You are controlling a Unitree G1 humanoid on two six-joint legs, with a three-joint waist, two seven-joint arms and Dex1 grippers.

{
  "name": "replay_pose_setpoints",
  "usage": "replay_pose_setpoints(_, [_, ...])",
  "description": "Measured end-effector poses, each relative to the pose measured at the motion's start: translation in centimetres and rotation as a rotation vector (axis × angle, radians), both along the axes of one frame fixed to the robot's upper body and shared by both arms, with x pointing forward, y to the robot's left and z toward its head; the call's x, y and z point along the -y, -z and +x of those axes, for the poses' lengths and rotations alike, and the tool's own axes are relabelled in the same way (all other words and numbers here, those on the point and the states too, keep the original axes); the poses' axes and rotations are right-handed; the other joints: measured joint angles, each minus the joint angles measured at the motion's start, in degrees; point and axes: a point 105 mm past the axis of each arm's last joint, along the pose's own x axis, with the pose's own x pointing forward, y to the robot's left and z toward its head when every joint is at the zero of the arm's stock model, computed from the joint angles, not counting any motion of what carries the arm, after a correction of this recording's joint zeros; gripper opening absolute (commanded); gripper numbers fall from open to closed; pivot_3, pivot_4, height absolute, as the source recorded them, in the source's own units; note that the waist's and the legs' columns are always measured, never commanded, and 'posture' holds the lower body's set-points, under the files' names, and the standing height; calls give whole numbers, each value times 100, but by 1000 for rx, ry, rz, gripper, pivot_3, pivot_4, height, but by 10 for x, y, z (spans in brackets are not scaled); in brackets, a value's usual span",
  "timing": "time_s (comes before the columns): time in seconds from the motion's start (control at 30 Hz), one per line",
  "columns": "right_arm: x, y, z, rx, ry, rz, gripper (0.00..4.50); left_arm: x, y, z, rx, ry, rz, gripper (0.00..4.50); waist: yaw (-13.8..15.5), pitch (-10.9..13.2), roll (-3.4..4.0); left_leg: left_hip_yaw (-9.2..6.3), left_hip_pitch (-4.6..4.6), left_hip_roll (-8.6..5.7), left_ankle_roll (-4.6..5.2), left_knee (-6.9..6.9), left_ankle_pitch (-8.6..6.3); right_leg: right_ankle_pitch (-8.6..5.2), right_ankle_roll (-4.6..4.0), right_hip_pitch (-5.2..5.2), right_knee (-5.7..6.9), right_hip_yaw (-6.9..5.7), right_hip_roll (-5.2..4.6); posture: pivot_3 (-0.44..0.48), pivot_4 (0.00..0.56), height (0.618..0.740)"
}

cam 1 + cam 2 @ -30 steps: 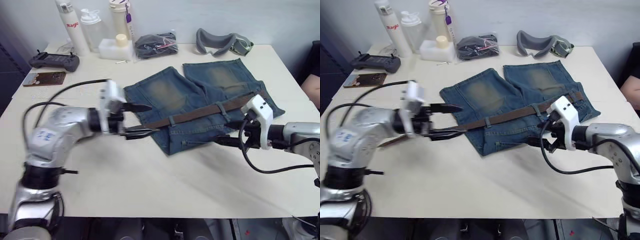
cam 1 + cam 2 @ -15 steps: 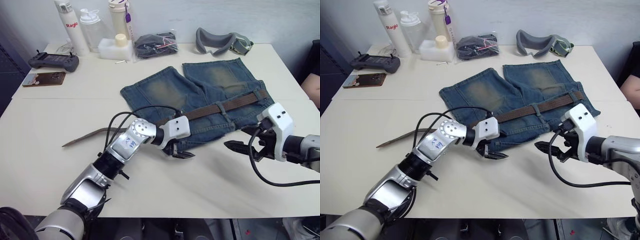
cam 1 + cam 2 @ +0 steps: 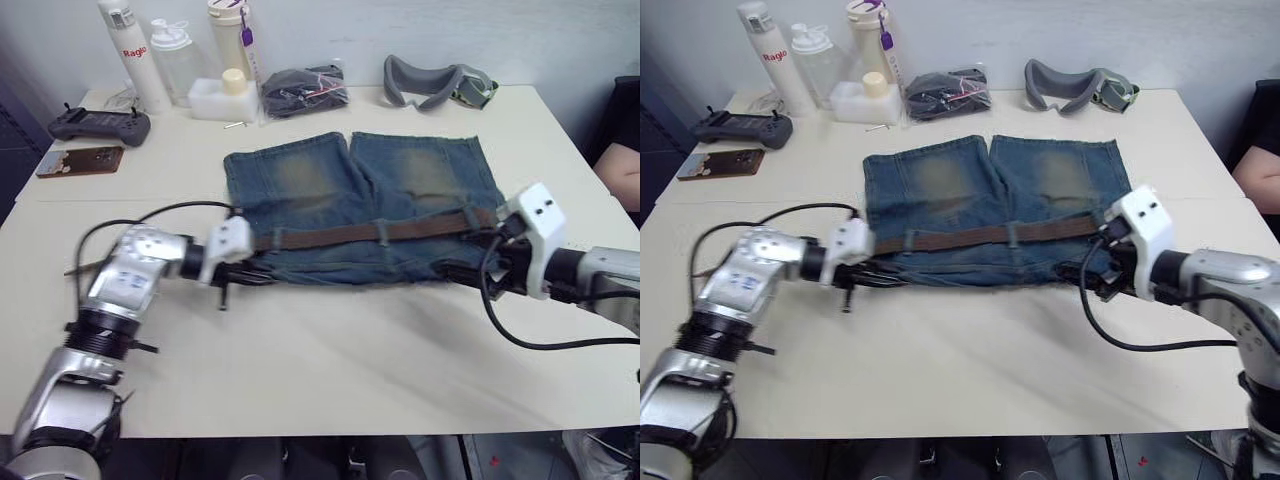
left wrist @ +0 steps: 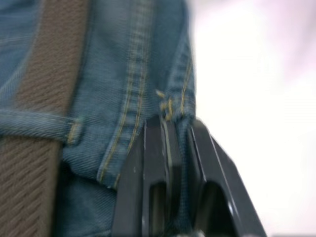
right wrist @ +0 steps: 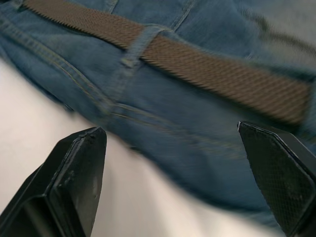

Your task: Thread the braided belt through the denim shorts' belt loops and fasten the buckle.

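Note:
The denim shorts (image 3: 350,185) lie flat, waistband toward me and legs pointing away. The braided belt (image 3: 370,233) runs along the waistband under several belt loops (image 3: 381,232). My left gripper (image 3: 252,274) is at the waistband's left corner. In the left wrist view its fingers (image 4: 157,163) are shut on a fold of denim hem, beside the belt (image 4: 44,98) and a belt loop (image 4: 34,126). My right gripper (image 3: 455,272) stands open at the waistband's right end. Its wide-apart fingertips (image 5: 79,163) hover just short of the belt (image 5: 197,69) and a belt loop (image 5: 140,44). I cannot make out the buckle.
Along the back edge stand three bottles (image 3: 125,55), a white container (image 3: 222,98), a black bundle in a clear bag (image 3: 305,88) and a grey goggle strap (image 3: 435,80). A controller (image 3: 90,125) and a brown flat item (image 3: 80,160) lie at the far left. A person's arm (image 3: 620,170) shows at the right edge.
My left gripper closed on the waistband's left corner and drew it left, so the skewed shorts now lie square. The right gripper came back in to the waistband's right end, still open.

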Motion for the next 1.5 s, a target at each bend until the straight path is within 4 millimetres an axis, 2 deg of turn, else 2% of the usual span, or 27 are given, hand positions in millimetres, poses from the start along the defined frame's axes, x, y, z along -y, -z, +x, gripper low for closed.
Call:
replay_pose_setpoints(0.2, [-9,2,11,-17,-9,63,4500,-50,0,15,14,-124,24,43,78,1,-1,0,-11,-1,42,9,-24,2,3,-7,2,-4,-6,0,150,656])
replay_pose_setpoints(0.3, [-6,0,19,-15,23,90,4500,-61,-5,12,-43,-164,-34,43,49,1,-1,1,-11,1,33,8,-19,1,2,-10,5,-2,-5,0,150,656])
replay_pose_setpoints(0.4, [-7,-2,25,-19,39,124,4500,-64,-8,8,-114,-207,-137,1219,23,0,-1,0,-11,4,7,8,-4,0,1,-11,6,-1,-5,0,150,656])
replay_pose_setpoints(0.53, [-5,1,31,-77,60,209,4500,-68,-22,6,-191,-283,-287,3038,-16,1,-1,-2,-13,4,3,8,-1,0,1,-11,8,-3,-6,0,150,656])
replay_pose_setpoints(0.6, [-2,-2,35,-77,78,230,4500,-77,-34,10,-211,-362,-363,3908,-23,1,-2,-2,-13,3,3,8,-2,0,1,-11,11,-3,-6,0,150,656])
replay_pose_setpoints(0.63, [1,-5,40,-71,95,252,4500,-82,-47,16,-206,-414,-431,4294,-20,2,-4,-4,-15,2,3,10,-1,1,1,-12,12,-6,-7,0,150,656])
replay_pose_setpoints(0.67, [2,-8,43,-63,106,267,4500,-84,-60,20,-186,-445,-481,4455,-15,3,-5,-4,-16,1,4,13,-2,1,2,-12,13,-7,-8,0,150,656])
replay_pose_setpoints(0.73, [4,-11,53,-46,131,300,4500,-89,-85,31,-153,-513,-578,4455,-6,2,-6,-3,-15,-2,7,14,-4,1,3,-10,14,-7,-9,0,150,656])
replay_pose_setpoints(0.83, [12,-5,71,-54,205,355,4500,-90,-95,51,-186,-628,-684,4455,12,2,-6,1,-15,-7,18,16,-9,2,8,-14,21,-4,-13,0,150,656])
replay_pose_setpoints(0.9, [7,5,75,-92,195,394,4500,-81,-82,61,-245,-668,-697,4455,17,2,-6,7,-19,-7,14,19,-7,0,12,-20,29,-1,-13,0,150,656])
replay_pose_setpoints(0.97, [-1,14,77,-122,159,393,4500,-71,-56,69,-306,-711,-633,4455,13,2,-7,13,-30,-7,12,24,-6,0,12,-34,41,4,-14,0,150,656])
replay_pose_setpoints(1.1, [-5,19,80,-119,129,371,4500,-64,-23,73,-335,-750,-482,4455,-22,3,-8,13,-46,-5,5,28,-2,0,12,-53,46,4,-13,0,150,656])
replay_pose_setpoints(1.2, [-3,20,82,-104,126,348,4500,-63,-22,77,-308,-753,-451,4455,-46,3,-8,15,-46,-4,0,27,1,-1,11,-56,50,4,-13,0,150,656])
replay_pose_setpoints(1.3, [-3,20,83,-97,115,342,4500,-52,-20,78,-316,-716,-457,4455,-43,3,-7,14,-46,-5,-1,28,1,-1,11,-55,50,4,-14,0,150,656])
replay_pose_setpoints(1.47, [-2,28,82,-122,110,337,4500,-45,-20,73,-334,-644,-438,4455,-43,3,-7,15,-46,-5,-3,28,2,-1,10,-55,49,4,-14,0,150,656])
replay_pose_setpoints(1.5, [-2,30,82,-126,111,330,4258,-44,-20,73,-336,-638,-435,4488,-44,3,-7,15,-46,-5,-3,28,2,-1,10,-55,49,4,-14,0,150,656])
